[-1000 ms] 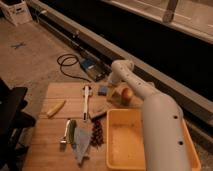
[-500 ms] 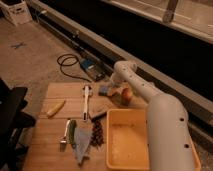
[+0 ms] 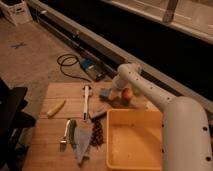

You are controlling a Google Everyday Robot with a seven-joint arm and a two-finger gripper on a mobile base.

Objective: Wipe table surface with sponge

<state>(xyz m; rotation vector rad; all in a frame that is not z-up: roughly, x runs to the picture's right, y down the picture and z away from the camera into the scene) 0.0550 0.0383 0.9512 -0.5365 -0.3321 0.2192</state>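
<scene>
The sponge (image 3: 104, 93), a small flat blue block, lies on the light wooden table surface (image 3: 47, 150) near its far edge. My white arm reaches in from the lower right, bends at an elbow (image 3: 125, 75) and drops down to the sponge's right end. There the gripper (image 3: 112, 94) sits low on the tabletop, shut on the sponge. Its fingers are mostly hidden by the wrist.
A big yellow tub (image 3: 135, 145) fills the near right of the table. An orange-red fruit (image 3: 127, 94) sits just right of the gripper. A white-handled tool (image 3: 86, 100), a yellow piece (image 3: 56, 107), a grey-blue cloth (image 3: 82, 142) and cutlery (image 3: 65, 136) lie to the left. A blue box with a cable (image 3: 89, 66) is on the floor beyond.
The gripper has closed at the sponge's right end. The arm has moved a little to the right, and the other things on the table have not moved.
</scene>
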